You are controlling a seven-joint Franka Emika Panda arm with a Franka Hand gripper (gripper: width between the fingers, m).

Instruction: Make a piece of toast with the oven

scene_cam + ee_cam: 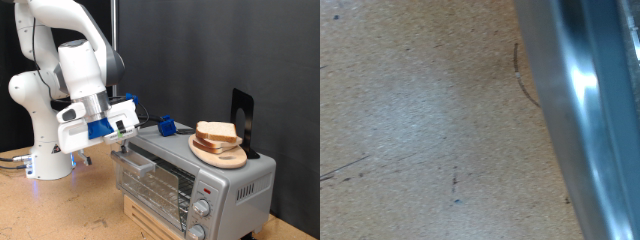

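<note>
The silver toaster oven (200, 178) stands on a wooden block at the exterior view's lower right, with its glass door (150, 183) facing the view's lower left. Two slices of pale bread (217, 133) lie stacked on a round wooden plate (222, 155) on top of the oven. My gripper (120, 146) hangs at the oven's upper left corner, close to the door's top handle (135, 160), and holds nothing that shows. The wrist view shows only the tabletop (410, 110) and a silver edge of the oven (580, 100); no fingers show there.
A blue object (166, 126) and a black stand (242, 112) sit on top of the oven. Two knobs (204, 208) are on the oven's front right. The robot base (45, 160) stands on the wooden table at the exterior view's left. A black curtain hangs behind.
</note>
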